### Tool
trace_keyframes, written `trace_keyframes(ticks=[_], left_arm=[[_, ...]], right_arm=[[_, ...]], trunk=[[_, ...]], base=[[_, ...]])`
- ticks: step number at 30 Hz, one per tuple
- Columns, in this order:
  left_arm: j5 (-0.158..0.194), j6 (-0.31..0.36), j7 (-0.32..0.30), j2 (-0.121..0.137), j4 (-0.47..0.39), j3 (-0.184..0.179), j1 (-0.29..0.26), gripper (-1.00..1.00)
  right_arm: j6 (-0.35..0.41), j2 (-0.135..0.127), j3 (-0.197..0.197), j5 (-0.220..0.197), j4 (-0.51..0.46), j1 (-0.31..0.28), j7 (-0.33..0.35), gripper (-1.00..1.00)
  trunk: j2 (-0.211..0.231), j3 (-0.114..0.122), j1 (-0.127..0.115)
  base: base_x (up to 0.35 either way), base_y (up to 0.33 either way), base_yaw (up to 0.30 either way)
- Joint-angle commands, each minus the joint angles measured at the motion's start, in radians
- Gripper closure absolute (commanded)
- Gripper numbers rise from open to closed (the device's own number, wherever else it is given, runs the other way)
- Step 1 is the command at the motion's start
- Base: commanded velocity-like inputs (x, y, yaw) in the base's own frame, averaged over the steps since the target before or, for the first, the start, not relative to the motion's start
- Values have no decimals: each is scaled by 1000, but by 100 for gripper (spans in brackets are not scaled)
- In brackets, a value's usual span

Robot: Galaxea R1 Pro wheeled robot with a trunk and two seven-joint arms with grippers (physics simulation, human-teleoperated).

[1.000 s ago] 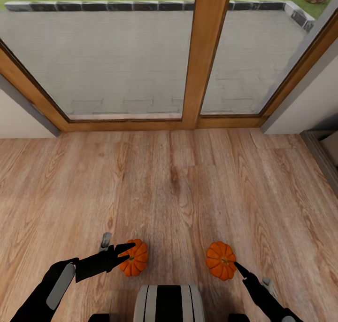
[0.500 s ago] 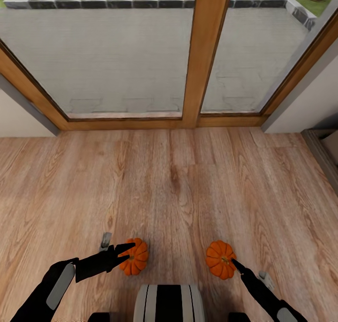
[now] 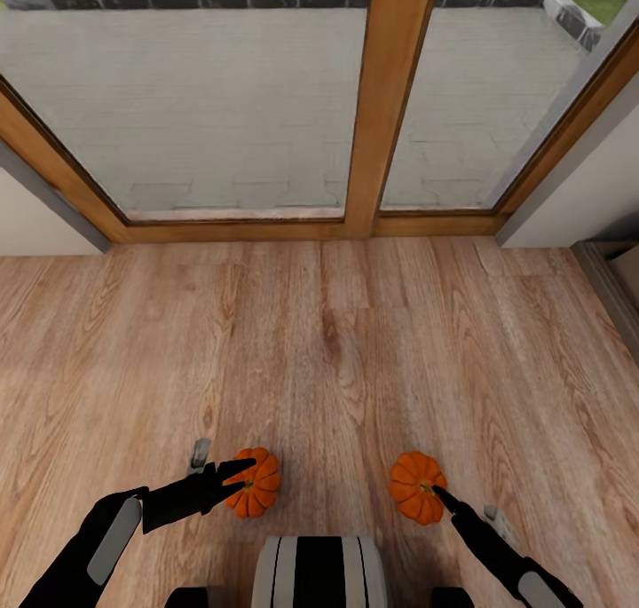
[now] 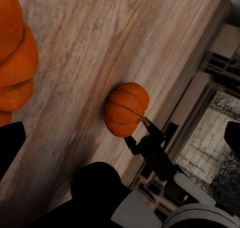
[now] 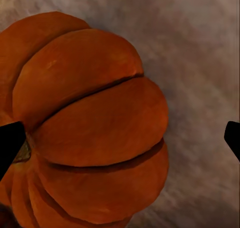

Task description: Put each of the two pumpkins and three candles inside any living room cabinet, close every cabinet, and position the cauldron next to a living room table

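1. Left gripper [image 3: 238, 473]: fingertips over the left pumpkin [image 3: 252, 483], hiding part of it; grip cannot be told.
2. Right gripper [image 3: 437, 493]: jaws parted wide, tip at the right pumpkin [image 3: 416, 487] stem, nothing clamped.
3. Wooden floor [image 3: 337, 342]; glass door [image 3: 266, 102] well ahead of both grippers.
4. Right gripper has crept nearer its pumpkin.

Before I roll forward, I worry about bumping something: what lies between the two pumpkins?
In the head view, bare wooden floor separates the left pumpkin from the right pumpkin; nothing stands between them.
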Motion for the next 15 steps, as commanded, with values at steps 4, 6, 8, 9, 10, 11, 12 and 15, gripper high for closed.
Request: trace_keyframes(ticks=[4,6,8,9,10,11,12,15], left_arm=[[0,4,-2,0,0,1,-1,-100],[0,4,-2,0,0,1,-1,-100],[0,4,-3,0,0,1,-1,-100],[0,4,-3,0,0,1,-1,-100],[0,4,-3,0,0,1,-1,-100],[0,4,-3,0,0,1,-1,-100],[0,4,-3,0,0,1,-1,-100],[0,4,-3,0,0,1,-1,-100]], right_arm=[[7,1,42,9,4,-13,-6,-100],[8,1,45,9,4,-14,-1,-100],[9,1,47,9,4,-15,2,-100],[10,1,48,9,4,-15,3,-100],[11,1,48,9,4,-15,3,-100],[11,1,48,9,4,-15,3,-100],[12,1,49,9,3,-15,4,-100],[13,2,58,9,3,-21,6,-100]], trunk=[[0,-1,0],[0,-1,0],[0,-1,0],[0,-1,0],[0,-1,0],[0,-1,0],[0,-1,0],[0,-1,0]], base=[[0,0,0],[0,0,0],[0,0,0],[0,0,0],[0,0,0],[0,0,0],[0,0,0],[0,0,0]])
